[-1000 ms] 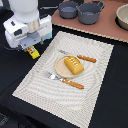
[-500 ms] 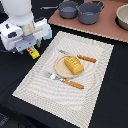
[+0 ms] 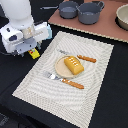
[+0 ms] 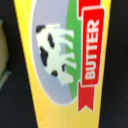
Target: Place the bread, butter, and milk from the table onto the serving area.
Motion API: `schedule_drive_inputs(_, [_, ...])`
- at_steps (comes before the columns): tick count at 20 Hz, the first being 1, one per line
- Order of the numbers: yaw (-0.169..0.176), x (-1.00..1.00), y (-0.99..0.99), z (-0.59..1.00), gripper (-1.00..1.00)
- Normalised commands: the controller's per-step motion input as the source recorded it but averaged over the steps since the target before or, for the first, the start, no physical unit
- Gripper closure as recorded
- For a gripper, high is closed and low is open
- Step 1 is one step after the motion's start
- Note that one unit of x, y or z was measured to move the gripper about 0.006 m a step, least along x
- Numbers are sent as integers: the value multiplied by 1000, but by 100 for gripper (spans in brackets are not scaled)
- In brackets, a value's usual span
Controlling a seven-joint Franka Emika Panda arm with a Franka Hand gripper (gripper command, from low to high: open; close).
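**Meanwhile, the butter sits beneath the arm's white head at the mat's edge**

Over on the exterior view's left, the white arm [image 3: 22, 30] hangs low above the black worktop [image 3: 107, 95], and a corner of the yellow butter box [image 3: 34, 53] peeks out under it, just beside the edge of the striped beige mat [image 3: 60, 92]. The box is resting on the worktop. The jaws are open, not closed on the box. The wrist view is filled with the butter's face: a yellow carton with a black-and-white cow [image 4: 56, 52] on a blue and green oval and a red ribbon [image 4: 91, 55] reading BUTTER.

On the mat, the orange-brown bread [image 3: 73, 65] lies on the round tan plate [image 3: 60, 70]. An orange-handled knife [image 3: 80, 57] lies beside the plate on its far side and an orange-handled fork [image 3: 65, 81] on its near side. Behind the mat, a pinkish-brown board [image 3: 100, 25] carries grey pots [image 3: 90, 12]. The milk is not visible in either view.
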Motion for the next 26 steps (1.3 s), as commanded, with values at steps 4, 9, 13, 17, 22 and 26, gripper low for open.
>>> schedule_drive_inputs(4, [10,-164,0,-76,100])
schedule_drive_inputs(9, [15,-83,0,26,100])
schedule_drive_inputs(13, [2,-4,-50,433,100])
schedule_drive_inputs(17, [0,240,-434,991,100])
schedule_drive_inputs(22, [-6,666,-687,972,100])
schedule_drive_inputs(26, [-8,737,-692,819,100])
